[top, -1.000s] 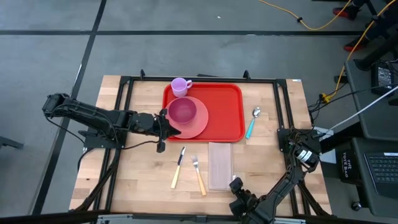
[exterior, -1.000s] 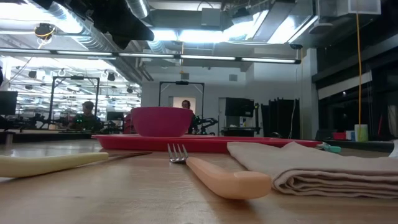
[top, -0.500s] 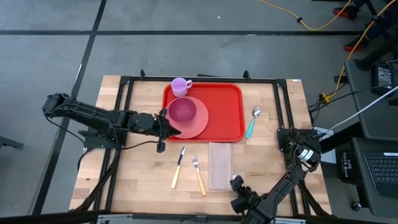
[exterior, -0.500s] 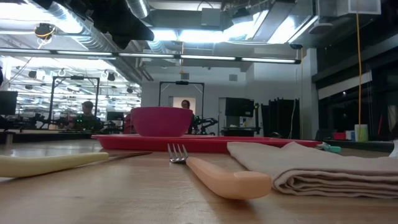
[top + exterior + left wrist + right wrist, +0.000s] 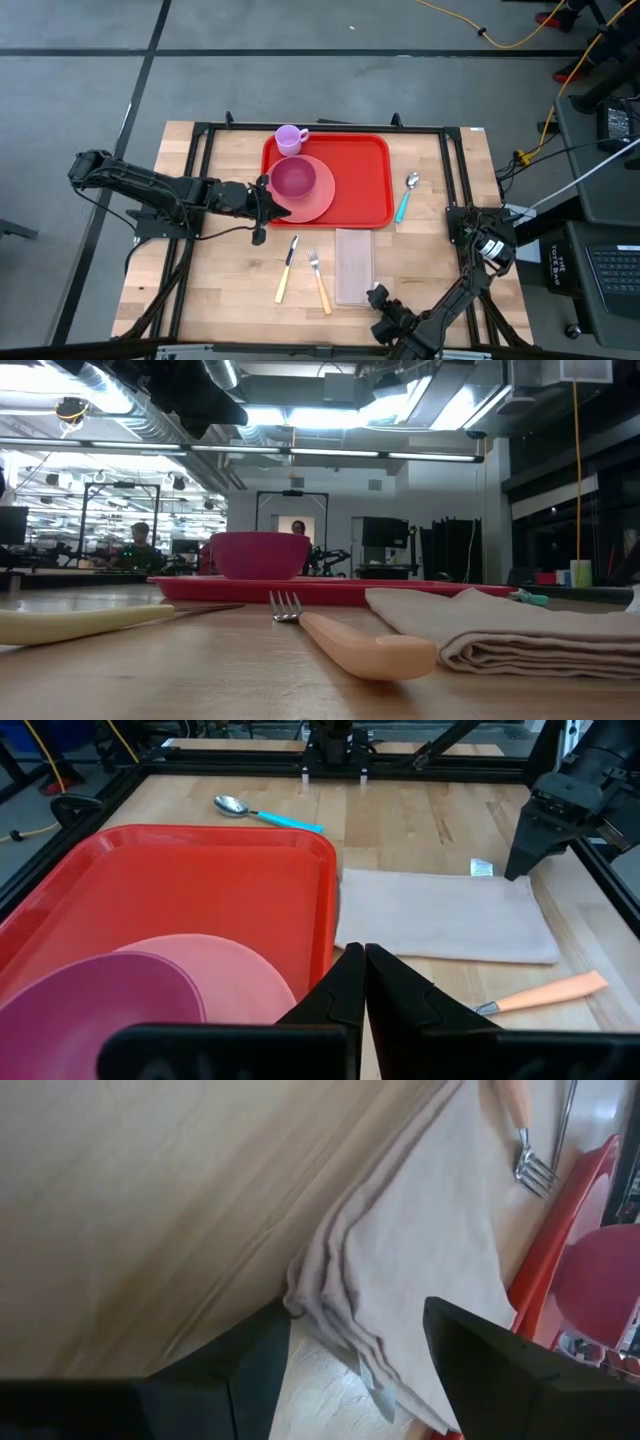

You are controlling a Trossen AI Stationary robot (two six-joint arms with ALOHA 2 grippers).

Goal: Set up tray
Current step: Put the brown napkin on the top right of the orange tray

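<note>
Two grippers work the tabletop: the left gripper (image 5: 264, 205), fingers together, stays at the red tray (image 5: 360, 185)'s near-left edge beside the pink plate (image 5: 318, 195), while the right gripper (image 5: 377, 296), fingers apart, has crept toward the folded napkin (image 5: 354, 265), likely its next pick.

Left gripper (image 5: 364, 982) fingers pressed together at red tray (image 5: 200, 880) rim, pink plate (image 5: 215, 970) and bowl (image 5: 90, 1020) inside, napkin (image 5: 445, 915) beside tray, spoon (image 5: 262, 813) beyond, right gripper (image 5: 545, 830) over napkin's far corner
</note>
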